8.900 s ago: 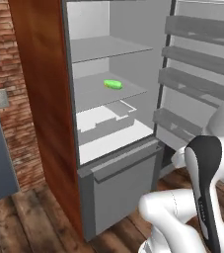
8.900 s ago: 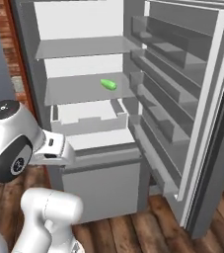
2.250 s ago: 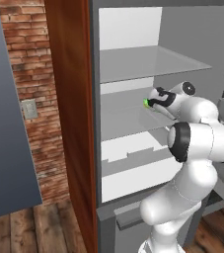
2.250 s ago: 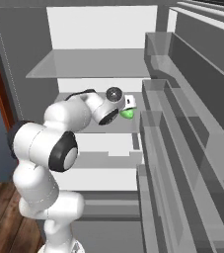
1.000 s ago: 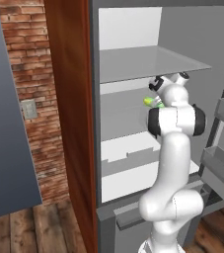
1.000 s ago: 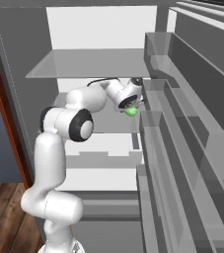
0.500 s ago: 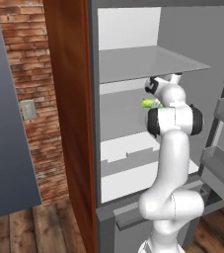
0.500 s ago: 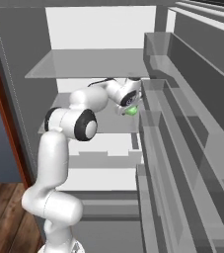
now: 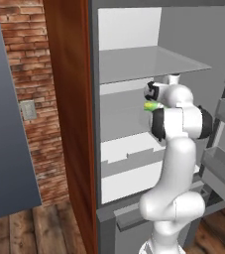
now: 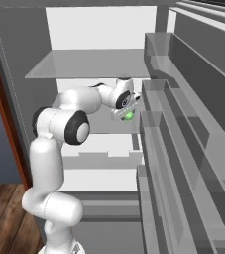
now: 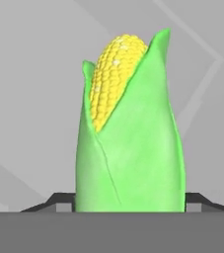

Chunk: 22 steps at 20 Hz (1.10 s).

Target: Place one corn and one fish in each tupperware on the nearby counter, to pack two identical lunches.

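A corn with a bright green husk and yellow kernels at its tip stands close before the hand camera. My gripper has its dark fingertips against both sides of the husk's base, shut on it. From the base, the corn is a small green spot at the gripper, over the fridge's middle shelf. From the other side the corn sits under the gripper. The fish, the tupperware and the counter are out of view.
The open fridge has a glass upper shelf just above the hand and a drawer below. Door bins stand close on the right. A reddish-brown cabinet side and a brick wall are to the left.
The jaws have narrowed onto the green corn cob. The hand stays at the middle shelf, shifted only slightly.
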Tool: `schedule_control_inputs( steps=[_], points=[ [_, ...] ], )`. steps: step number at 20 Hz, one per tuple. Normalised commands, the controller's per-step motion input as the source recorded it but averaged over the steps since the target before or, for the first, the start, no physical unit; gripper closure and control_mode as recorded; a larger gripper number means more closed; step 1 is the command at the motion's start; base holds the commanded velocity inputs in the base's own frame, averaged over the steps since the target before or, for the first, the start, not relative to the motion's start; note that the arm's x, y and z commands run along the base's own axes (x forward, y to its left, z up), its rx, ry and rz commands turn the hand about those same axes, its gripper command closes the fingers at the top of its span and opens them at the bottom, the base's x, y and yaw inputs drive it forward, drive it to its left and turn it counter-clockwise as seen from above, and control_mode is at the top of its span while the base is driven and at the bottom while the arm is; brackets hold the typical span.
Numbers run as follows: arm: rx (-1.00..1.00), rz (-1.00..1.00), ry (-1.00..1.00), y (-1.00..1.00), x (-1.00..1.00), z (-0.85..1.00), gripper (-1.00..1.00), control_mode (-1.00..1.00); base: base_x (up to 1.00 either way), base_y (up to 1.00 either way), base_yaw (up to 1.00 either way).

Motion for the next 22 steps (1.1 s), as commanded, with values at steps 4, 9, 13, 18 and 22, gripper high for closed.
schedule_control_inputs(
  steps=[4, 9, 13, 18, 22],
  points=[
    [-0.05, 0.00, 0.01, 0.24, -1.00, -0.51, 1.00, -1.00, 0.00, 0.00, 0.00],
    [-0.06, 0.01, 0.00, 0.35, -1.00, -0.92, 1.00, -1.00, 0.00, 0.00, 0.00],
    [0.00, 0.02, 0.00, 0.12, -1.00, -0.50, 1.00, -1.00, 0.00, 0.00, 0.00],
    [0.00, 0.03, 0.00, 0.00, -1.00, -0.07, 1.00, -1.00, 0.00, 0.00, 0.00],
    [-0.01, 0.02, 0.00, 0.09, -1.00, 0.17, 1.00, -1.00, 0.00, 0.00, 0.00]
  ],
)
